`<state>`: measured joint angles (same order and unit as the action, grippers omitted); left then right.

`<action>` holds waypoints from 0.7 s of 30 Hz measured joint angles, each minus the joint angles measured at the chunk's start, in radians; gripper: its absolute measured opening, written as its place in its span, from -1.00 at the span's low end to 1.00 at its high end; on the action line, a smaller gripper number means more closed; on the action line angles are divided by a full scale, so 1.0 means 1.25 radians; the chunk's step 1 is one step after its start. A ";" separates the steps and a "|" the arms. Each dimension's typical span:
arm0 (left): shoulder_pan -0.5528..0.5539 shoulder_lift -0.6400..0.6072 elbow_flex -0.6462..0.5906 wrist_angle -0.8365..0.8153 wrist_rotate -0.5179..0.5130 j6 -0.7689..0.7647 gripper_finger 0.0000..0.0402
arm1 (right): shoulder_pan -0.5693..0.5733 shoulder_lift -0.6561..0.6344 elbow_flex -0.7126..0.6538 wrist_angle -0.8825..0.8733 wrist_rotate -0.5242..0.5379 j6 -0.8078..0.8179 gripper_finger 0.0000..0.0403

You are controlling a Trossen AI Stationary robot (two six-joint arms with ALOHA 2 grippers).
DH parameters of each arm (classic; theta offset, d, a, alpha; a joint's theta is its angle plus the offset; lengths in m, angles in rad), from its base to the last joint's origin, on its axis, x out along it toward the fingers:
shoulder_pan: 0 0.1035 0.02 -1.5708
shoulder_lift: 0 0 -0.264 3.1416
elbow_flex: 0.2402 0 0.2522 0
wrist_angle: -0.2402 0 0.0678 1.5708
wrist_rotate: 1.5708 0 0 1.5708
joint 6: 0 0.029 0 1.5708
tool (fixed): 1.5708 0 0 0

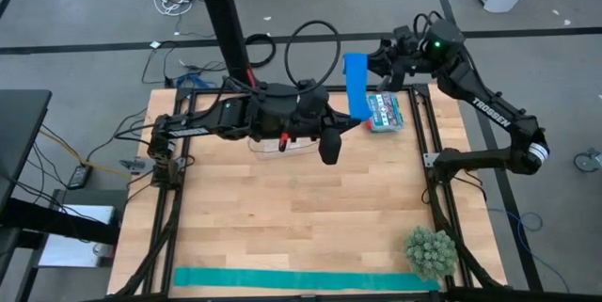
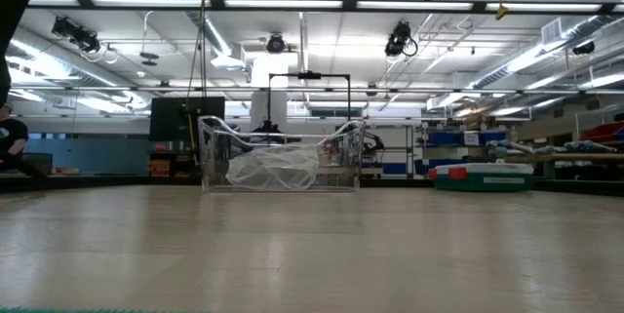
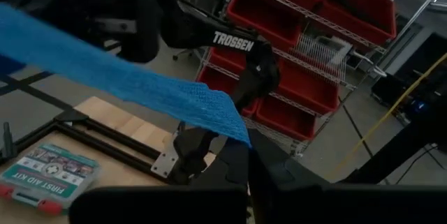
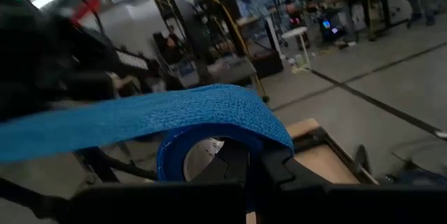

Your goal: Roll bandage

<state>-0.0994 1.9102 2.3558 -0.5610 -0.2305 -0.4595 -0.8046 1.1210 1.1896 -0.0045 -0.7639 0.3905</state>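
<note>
The royal-blue bandage (image 1: 356, 86) is held in the air over the table's far right part, stretched between my two grippers. My left gripper (image 1: 361, 120) is shut on the strip's near end. My right gripper (image 1: 378, 65) is shut on its far end, where the strip curls into a small roll (image 4: 199, 155). In the left wrist view the bandage (image 3: 133, 77) runs away from my fingers toward the right arm. A teal-green strip (image 1: 301, 279) lies flat along the table's near edge. My left gripper pinches the strip's free end (image 3: 232, 128) between its two fingers, coming about level from the table's left. The strip is lifted clear of the table and runs fairly straight to the other gripper. My right gripper holds the bandage's rolled end (image 4: 209, 147) between its fingers, coming about level from the table's right. The roll's open core faces the camera, and the strip leaves over its top (image 4: 140, 119). The roll is lifted clear of the table.
A first-aid kit box (image 1: 386, 112) lies on the table just below the bandage. A clear plastic bin (image 2: 283, 162) stands under the left arm at the back. A green spiky ball (image 1: 431, 251) sits at the near right corner. The wooden middle (image 1: 282, 208) is bare.
</note>
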 joint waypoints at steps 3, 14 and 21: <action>0.000 -0.001 0.000 -0.016 0.002 0.004 -0.99 | 0.009 -0.006 0.000 0.082 0.003 0.070 -1.00; 0.016 0.004 0.000 -0.051 0.000 0.014 -0.98 | 0.063 -0.028 0.068 0.125 0.028 0.157 -1.00; 0.034 0.014 0.000 -0.072 -0.038 0.088 -0.98 | 0.123 -0.028 0.122 0.106 0.047 0.172 -1.00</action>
<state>-0.0568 1.9274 2.3562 -0.6513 -0.2777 -0.3496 -0.6503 1.0863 1.3417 0.1278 -0.7054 0.6059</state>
